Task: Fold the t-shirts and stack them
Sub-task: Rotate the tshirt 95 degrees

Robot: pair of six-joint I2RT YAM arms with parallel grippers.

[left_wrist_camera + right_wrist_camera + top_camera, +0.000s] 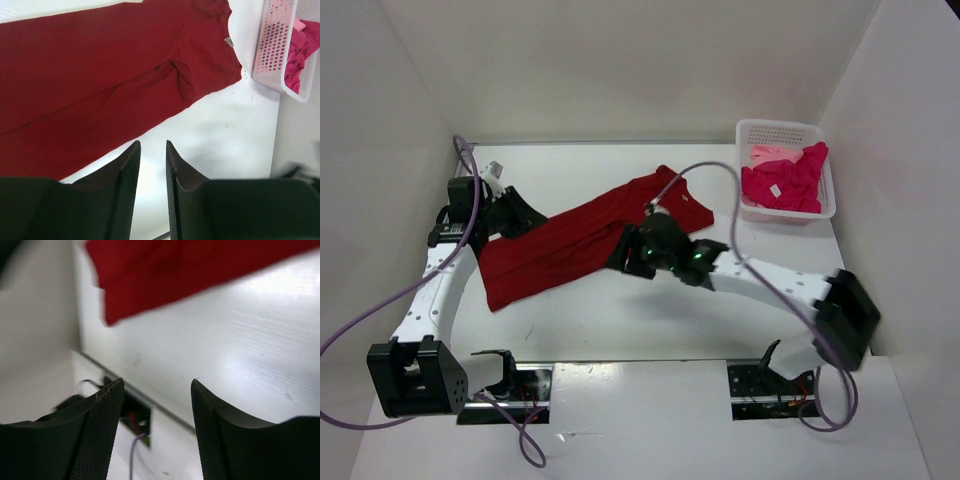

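A dark red t-shirt (570, 245) lies folded lengthwise, running diagonally across the table, collar toward the far right. Its small white tag (229, 42) shows at the collar. My left gripper (533, 218) hovers at the shirt's left end. In the left wrist view the left gripper (153, 142) stands narrowly open over bare table beside the red cloth (100, 65), with nothing between its fingers. My right gripper (617, 257) hangs over the shirt's near edge. In the right wrist view it (157, 381) is partly open and empty, the red shirt (175, 270) beyond it.
A white perforated basket (780, 127) stands at the far right corner and holds magenta-pink t-shirts (785, 185) and a pale pink one (770, 155). The left wrist view shows the basket (272, 45) too. White walls enclose the table. Purple cables loop over both arms.
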